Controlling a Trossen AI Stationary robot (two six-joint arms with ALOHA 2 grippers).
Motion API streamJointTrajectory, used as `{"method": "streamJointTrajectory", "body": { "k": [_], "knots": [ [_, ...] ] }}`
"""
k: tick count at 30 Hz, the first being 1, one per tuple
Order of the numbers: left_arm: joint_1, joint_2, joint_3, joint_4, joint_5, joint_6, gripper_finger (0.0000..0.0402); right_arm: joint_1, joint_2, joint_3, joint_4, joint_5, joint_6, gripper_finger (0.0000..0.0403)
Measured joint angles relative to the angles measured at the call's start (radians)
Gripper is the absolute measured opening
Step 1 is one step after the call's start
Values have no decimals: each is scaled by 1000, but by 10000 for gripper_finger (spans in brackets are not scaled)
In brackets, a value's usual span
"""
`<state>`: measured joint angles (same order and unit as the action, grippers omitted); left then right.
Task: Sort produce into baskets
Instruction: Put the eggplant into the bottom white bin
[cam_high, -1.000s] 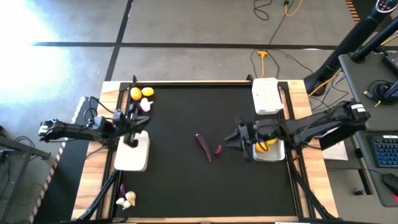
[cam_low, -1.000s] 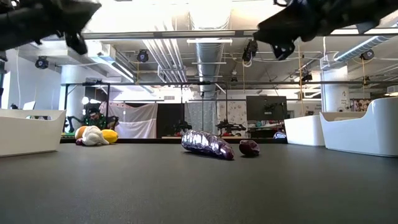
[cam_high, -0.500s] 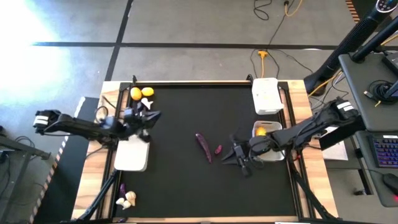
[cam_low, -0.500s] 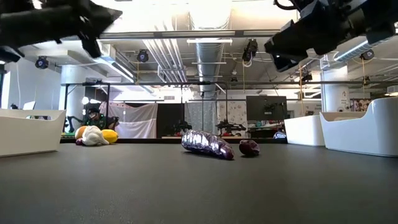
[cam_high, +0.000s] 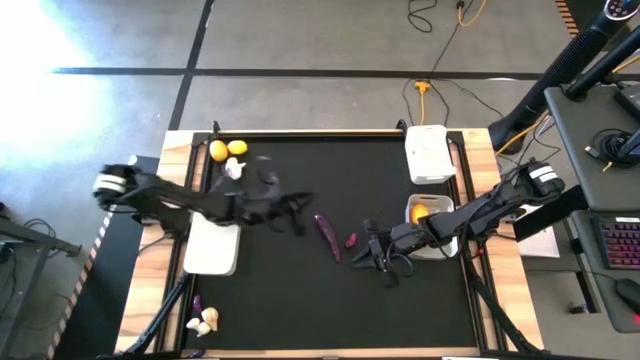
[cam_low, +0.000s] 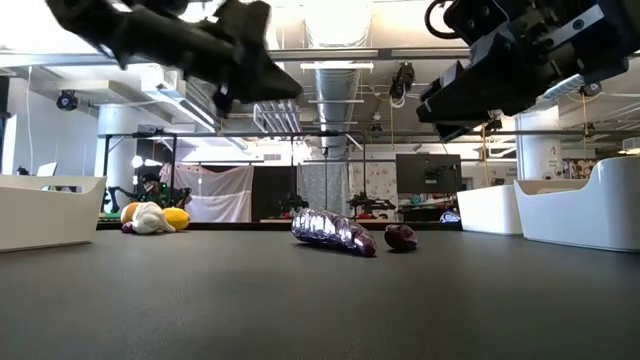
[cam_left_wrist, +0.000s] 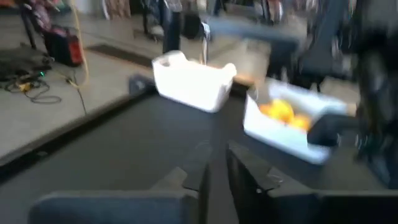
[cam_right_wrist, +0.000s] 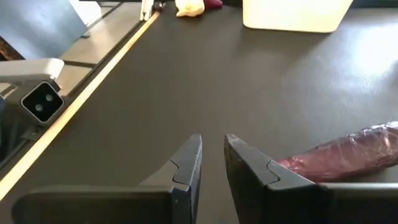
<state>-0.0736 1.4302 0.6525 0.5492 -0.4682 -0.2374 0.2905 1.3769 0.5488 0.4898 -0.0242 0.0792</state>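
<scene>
Three white baskets sit on the black mat. The one at the far right corner (cam_high: 428, 152) shows nothing inside from above. The basket just nearer on the right edge (cam_high: 436, 232) holds yellow lemons (cam_high: 424, 211), partly covered by the right arm, so I can't count them. The third basket (cam_high: 213, 247), on the left side, looks bare where it shows.

Loose produce now. At the far left corner: two lemons (cam_high: 228, 149) side by side and one garlic bulb (cam_high: 234, 168) just beside them. In the middle of the mat lies one long slim purple piece (cam_high: 327, 236), with one small purple piece (cam_high: 351, 240) just beside it on the right. At the near left edge of the mat, two garlic bulbs (cam_high: 204, 322) lie together with another small purple bit (cam_high: 197, 301) close by. So that's three garlic, three purple pieces, two lemons loose plus those in the basket.

The left gripper (cam_high: 297, 214) hangs over the mat between the left basket and the long purple piece, fingers nearly together with a slim gap, holding nothing. The right gripper (cam_high: 366, 256) hovers near the small purple piece, on its near side, fingers also almost together, a thin gap between them, empty; its wrist camera shows the long purple piece (cam_right_wrist: 348, 158) just beside its fingers (cam_right_wrist: 186, 167).
</scene>
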Motion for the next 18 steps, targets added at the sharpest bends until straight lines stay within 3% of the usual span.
{"method": "streamJointTrajectory", "body": {
  "k": [7,9,12,15,18],
  "knots": [
    [-46,193,175,-116,51,96,140,28,-1,0,-12,-1,38,59],
    [-44,209,230,-176,122,100,168,45,-1,0,-27,-2,47,58],
    [-30,230,340,-446,209,126,207,67,-9,0,-64,-2,53,59],
    [-18,278,468,-769,206,224,235,79,-20,0,-97,-2,53,58],
    [-8,350,585,-960,212,281,250,78,-27,0,-121,-2,55,59]
  ]
}}
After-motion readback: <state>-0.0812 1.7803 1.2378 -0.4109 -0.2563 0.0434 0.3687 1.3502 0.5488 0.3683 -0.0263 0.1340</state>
